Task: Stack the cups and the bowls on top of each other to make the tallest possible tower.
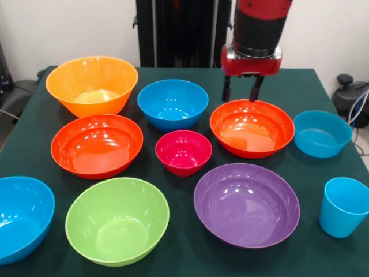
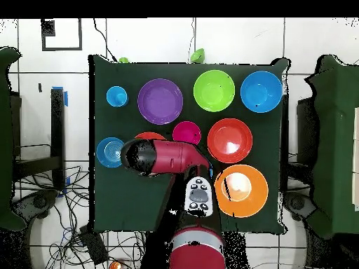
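Note:
My gripper (image 1: 241,92) hangs open and empty over the far rim of the right red-orange bowl (image 1: 252,128). In the overhead view the arm (image 2: 163,156) covers the gripper and most of that bowl (image 2: 148,135). The bowls all sit apart on the green cloth: yellow-orange (image 1: 92,83), blue (image 1: 173,103), a second red-orange (image 1: 97,144), small magenta (image 1: 183,152), pale blue (image 1: 322,134), purple (image 1: 247,203), lime green (image 1: 117,220) and another blue (image 1: 20,216). The light-blue cup (image 1: 344,206) stands upright, alone at the near right. No tower stands; nothing is stacked.
The table (image 1: 190,254) has narrow strips of cloth between the bowls. The left blue bowl and the cup sit close to the table's side edges. Cables and chair bases (image 2: 42,196) lie on the floor beside the table.

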Controlling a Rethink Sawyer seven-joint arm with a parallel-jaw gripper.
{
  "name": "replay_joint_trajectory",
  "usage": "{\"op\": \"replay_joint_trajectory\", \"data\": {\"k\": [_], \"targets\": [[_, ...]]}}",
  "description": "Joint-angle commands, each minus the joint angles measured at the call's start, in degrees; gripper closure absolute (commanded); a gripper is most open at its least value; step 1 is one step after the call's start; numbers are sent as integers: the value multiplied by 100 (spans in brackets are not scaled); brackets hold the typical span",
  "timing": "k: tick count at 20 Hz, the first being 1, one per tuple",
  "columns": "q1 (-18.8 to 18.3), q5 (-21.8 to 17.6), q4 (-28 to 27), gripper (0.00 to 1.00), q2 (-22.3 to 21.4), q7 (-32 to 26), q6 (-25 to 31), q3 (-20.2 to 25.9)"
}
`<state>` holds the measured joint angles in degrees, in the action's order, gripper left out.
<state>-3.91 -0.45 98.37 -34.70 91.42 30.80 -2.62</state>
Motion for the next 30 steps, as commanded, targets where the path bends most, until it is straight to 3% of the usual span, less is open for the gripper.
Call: {"op": "replay_joint_trajectory", "data": {"k": [1, 5, 16, 21, 30], "targets": [[-384, -353, -462, 0, 368, -31, -241, 573], [-506, -450, -692, 0, 653, -196, -243, 717], [-730, -619, -863, 0, 896, -189, -386, 974], [-864, -703, -945, 0, 1116, -152, -730, 1130], [-719, -763, -1281, 0, 1271, -28, -496, 1037]]}}
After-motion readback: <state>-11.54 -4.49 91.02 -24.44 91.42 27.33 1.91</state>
